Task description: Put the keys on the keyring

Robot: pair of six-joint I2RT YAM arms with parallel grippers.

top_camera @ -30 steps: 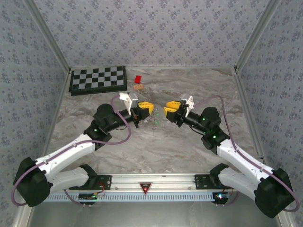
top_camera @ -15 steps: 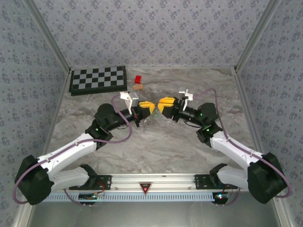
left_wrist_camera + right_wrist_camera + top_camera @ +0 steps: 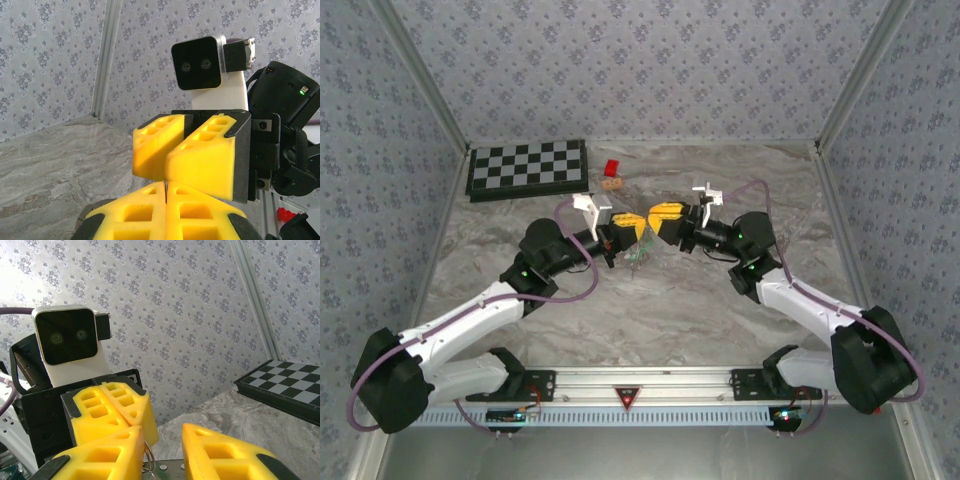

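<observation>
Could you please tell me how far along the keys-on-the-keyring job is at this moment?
Done: the left gripper holds the keyring off the table, fingers shut on it. In hand: the right gripper meets it tip to tip, fingers apart. Left: threading. Whether any keys already hang on the ring is too small to tell.

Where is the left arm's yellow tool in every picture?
Top external: the left arm's yellow-fingered tool sits mid-table, facing the right arm's yellow tool.
Left wrist: the tool is bottom centre, pressed shut.
Right wrist: the tool is lower left, under its white camera box, a thin grey metal keyring peeking out below.
Shared landmark: the grey marble tabletop.
</observation>
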